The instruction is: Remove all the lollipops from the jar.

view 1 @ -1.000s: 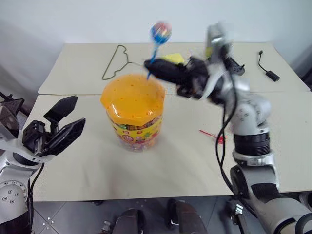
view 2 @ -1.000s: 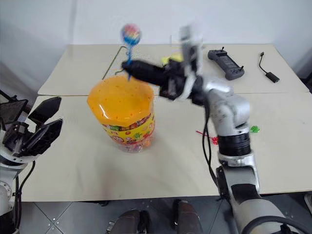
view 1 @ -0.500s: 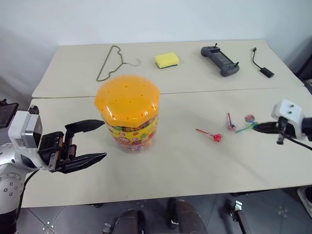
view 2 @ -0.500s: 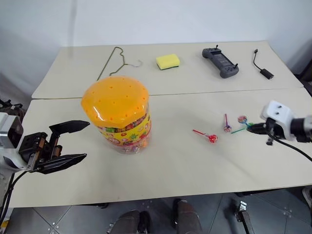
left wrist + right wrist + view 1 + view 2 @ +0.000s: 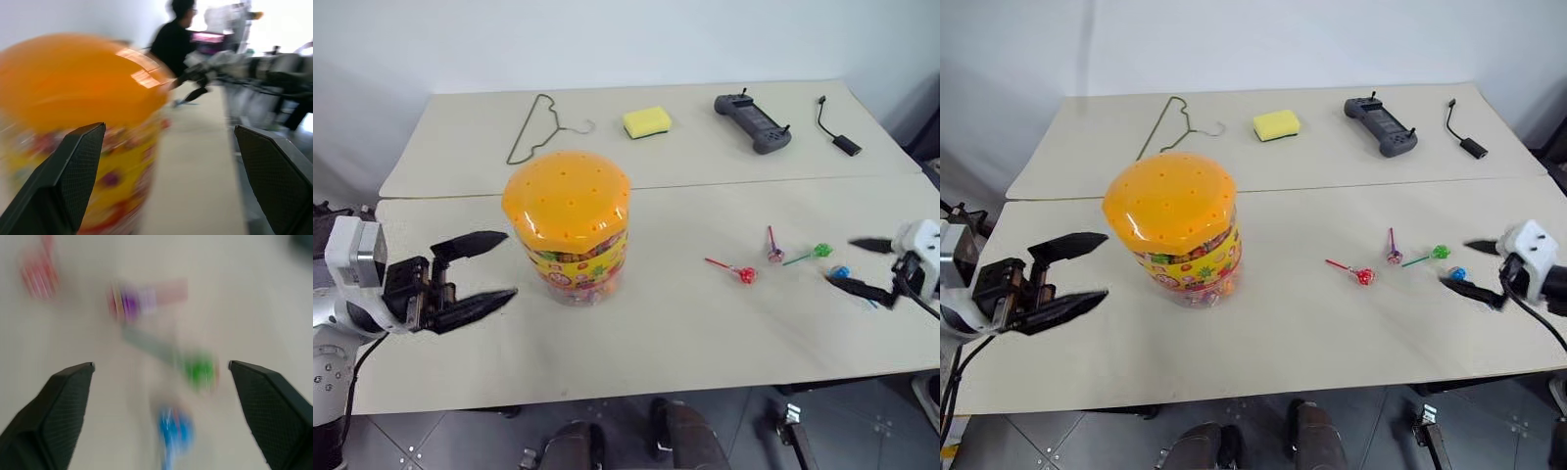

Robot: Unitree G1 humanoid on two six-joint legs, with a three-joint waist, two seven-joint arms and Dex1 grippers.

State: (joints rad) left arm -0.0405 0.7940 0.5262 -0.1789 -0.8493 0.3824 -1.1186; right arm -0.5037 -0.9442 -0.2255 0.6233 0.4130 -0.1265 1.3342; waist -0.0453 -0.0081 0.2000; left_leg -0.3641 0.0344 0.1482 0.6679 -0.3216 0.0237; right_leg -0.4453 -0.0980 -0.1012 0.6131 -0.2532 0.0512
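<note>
Orange plastic caps the jar (image 5: pixel 568 227), which stands upright on the table (image 5: pixel 636 333) just ahead of the left gripper (image 5: pixel 475 269). In the head views that gripper's two black fingers are spread wide and level with the jar's side, which I read as a stance for bracing the tub rather than a grip, since nothing sits between them. Off at the far side of the table, the right gripper (image 5: pixel 862 266) is also spread wide and holds nothing; the blue lollipop (image 5: pixel 839 272) lies on the table just beside its fingertips, on the jar side. A little farther from it lie the green lollipop (image 5: pixel 820 251), the purple lollipop (image 5: pixel 774 254) and the red lollipop (image 5: pixel 745 274), grouped loosely and all well apart from the jar. Judging by the candy still showing in the jar, the emptying looks far from done.

From the left wrist, the jar fills the left side of the view beyond the open fingers, close but not touching them, and a person (image 5: pixel 176 41) stands far behind.

From the right wrist, all four lollipops lie on bare table, all but the red one between the parted fingers, the blue one nearest, untouched.
</note>
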